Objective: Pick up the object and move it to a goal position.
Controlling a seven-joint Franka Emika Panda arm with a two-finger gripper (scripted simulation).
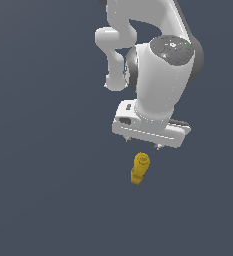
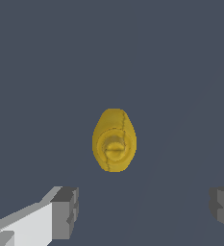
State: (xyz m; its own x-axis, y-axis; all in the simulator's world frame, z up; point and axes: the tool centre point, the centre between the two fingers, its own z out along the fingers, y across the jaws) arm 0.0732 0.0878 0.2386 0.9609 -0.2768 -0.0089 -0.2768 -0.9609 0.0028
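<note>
The approach is in hand: the gripper (image 2: 143, 211) hangs above the yellow bottle (image 1: 139, 168), jaws spread wide and empty. The bottle stands upright on the plain dark counter (image 1: 43, 190), untouched. Next, I judge, comes a straight descent to straddle it, then closing

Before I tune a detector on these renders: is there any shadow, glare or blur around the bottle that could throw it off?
Exterior view: flat, even light; the bottle casts no clear shadow on the dark floor, and its edges look pixelated. Wrist view: the bottle is seen cap-on and sharp, without glare; faint diagonal bands cross the floor near the open gripper.
</note>
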